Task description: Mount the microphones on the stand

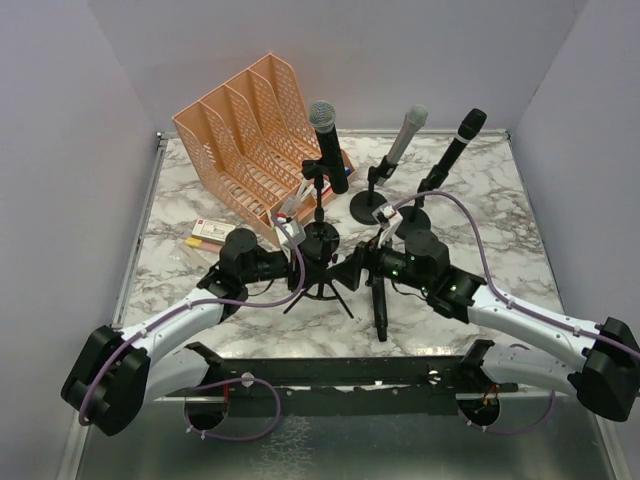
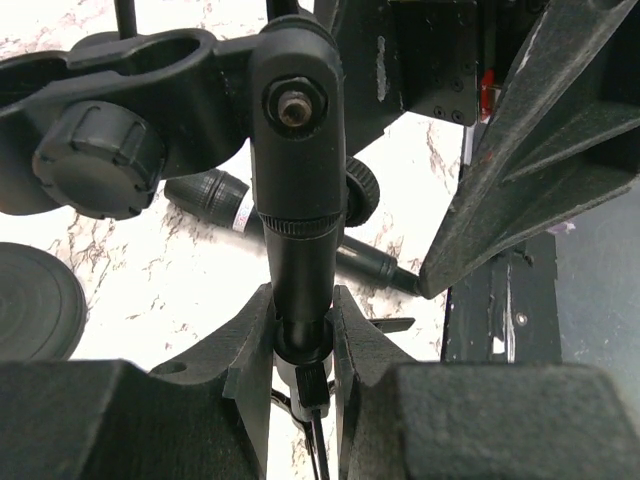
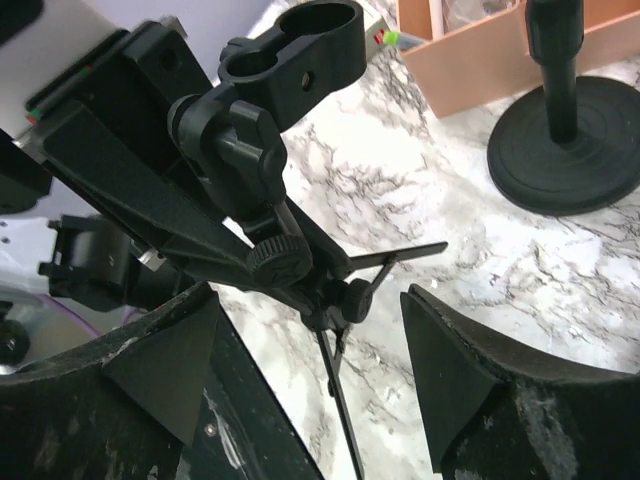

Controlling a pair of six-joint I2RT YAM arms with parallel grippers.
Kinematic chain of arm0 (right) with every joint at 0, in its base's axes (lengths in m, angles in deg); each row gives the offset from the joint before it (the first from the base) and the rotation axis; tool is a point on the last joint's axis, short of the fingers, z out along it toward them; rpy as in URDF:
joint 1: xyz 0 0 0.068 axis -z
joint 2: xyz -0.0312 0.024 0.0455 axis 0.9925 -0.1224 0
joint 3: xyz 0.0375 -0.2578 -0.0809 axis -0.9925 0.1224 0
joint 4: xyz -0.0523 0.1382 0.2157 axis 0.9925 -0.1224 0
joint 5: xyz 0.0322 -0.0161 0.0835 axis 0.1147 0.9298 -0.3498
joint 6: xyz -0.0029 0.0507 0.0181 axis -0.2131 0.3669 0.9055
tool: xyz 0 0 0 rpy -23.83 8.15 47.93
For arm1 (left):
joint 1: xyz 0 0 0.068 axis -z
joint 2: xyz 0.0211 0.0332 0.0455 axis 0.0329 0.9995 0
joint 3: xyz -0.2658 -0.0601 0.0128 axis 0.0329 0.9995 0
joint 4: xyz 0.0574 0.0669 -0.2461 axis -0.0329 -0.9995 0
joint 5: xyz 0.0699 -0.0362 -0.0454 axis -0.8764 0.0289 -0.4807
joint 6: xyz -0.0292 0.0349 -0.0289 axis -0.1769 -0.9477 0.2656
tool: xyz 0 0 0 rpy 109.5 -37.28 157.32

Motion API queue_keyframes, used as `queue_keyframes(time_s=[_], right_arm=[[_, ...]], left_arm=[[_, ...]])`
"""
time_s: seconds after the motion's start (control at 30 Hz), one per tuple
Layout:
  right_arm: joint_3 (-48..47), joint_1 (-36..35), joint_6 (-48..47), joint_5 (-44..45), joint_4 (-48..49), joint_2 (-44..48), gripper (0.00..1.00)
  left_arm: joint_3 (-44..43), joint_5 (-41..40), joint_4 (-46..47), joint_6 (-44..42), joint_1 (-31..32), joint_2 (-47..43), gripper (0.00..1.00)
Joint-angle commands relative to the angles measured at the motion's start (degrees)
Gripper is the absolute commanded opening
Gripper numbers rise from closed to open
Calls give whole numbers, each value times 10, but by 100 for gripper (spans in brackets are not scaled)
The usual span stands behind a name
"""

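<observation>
Four microphones show in the top view. Three are raised on stands across the upper middle of the frame, and one lies flat on the marble table point(image 1: 480, 290) below centre.

At upper left, an orange file rack point(image 1: 240, 130) sits on the table. A small pack of coloured notes point(image 1: 205, 236) lies just below it.

The left gripper point(image 1: 303, 252) reaches from the lower left to frame centre. In the left wrist view its jaws are clamped on the black stem of the tripod stand point(image 2: 298, 200), with one finger pressed to each side. The tripod stand point(image 1: 320, 283) is upright at frame centre, legs spread on the table.

Directly above it in the frame, the silver-grilled microphone point(image 1: 327, 145) sits tilted in the clip of a thin stand. The foot of that stand shows just above the gripper.

The right gripper point(image 1: 358, 266) is just right of the tripod stand. In the right wrist view its jaws stand wide apart, and neither finger touches the stand. The fallen black microphone point(image 1: 379, 305) lies just below this gripper, pointing toward the bottom edge.

Further right, the silver-grey microphone point(image 1: 405, 135) leans in a clip above a round base point(image 1: 368, 207). The raised black microphone point(image 1: 455, 148) leans likewise at upper right.
</observation>
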Motion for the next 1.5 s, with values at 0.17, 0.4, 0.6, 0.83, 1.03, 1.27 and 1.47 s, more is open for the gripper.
queue_keyframes(time_s=[0.17, 0.4, 0.6, 0.83, 1.03, 1.27, 1.47], right_arm=[[43, -2, 69, 41, 113, 39, 72], [26, -2, 83, 16, 123, 23, 61], [16, -3, 87, -15, 124, 6, 48], [11, -3, 81, -23, 141, -7, 45], [11, -2, 85, -28, 165, -13, 52], [13, -3, 79, -26, 173, -15, 46], [18, -2, 65, -38, 183, -9, 41]], left_arm=[[4, -13, 51, 52, 2, -32, 0], [9, -9, 51, 63, 2, -42, 0], [11, -11, 51, 72, 2, -50, 0], [13, -7, 51, 74, 2, -56, 0], [14, -5, 51, 75, 2, -60, 0], [14, 42, 50, 70, 2, -61, 0], [18, 53, 50, 71, 2, -68, 0]])
